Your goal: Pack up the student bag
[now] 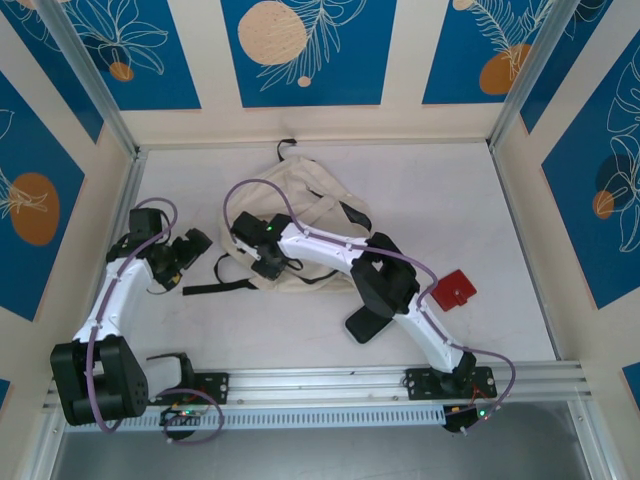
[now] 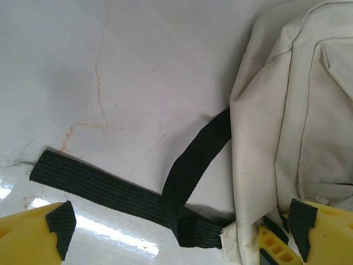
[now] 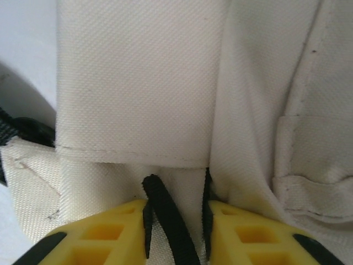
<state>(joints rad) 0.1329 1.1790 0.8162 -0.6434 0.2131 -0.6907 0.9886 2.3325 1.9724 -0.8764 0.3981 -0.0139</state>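
The student bag (image 1: 305,205), cream fabric with black straps, lies slumped at the middle back of the table. My right arm reaches left across it, and my right gripper (image 1: 266,264) rests on its lower left corner. In the right wrist view the yellow fingers (image 3: 110,234) stand a narrow gap apart on the cream fabric (image 3: 138,83). A thin black strip (image 3: 165,221) runs between them against the left pad. My left gripper (image 1: 196,246) is wide open over a black strap (image 2: 110,187) lying flat on the table. Its right finger (image 2: 325,232) touches nothing.
A red flat object (image 1: 454,290) lies on the table right of my right arm. A black flat item (image 1: 364,325) sits under that arm's elbow. Patterned walls and metal posts enclose the table on three sides.
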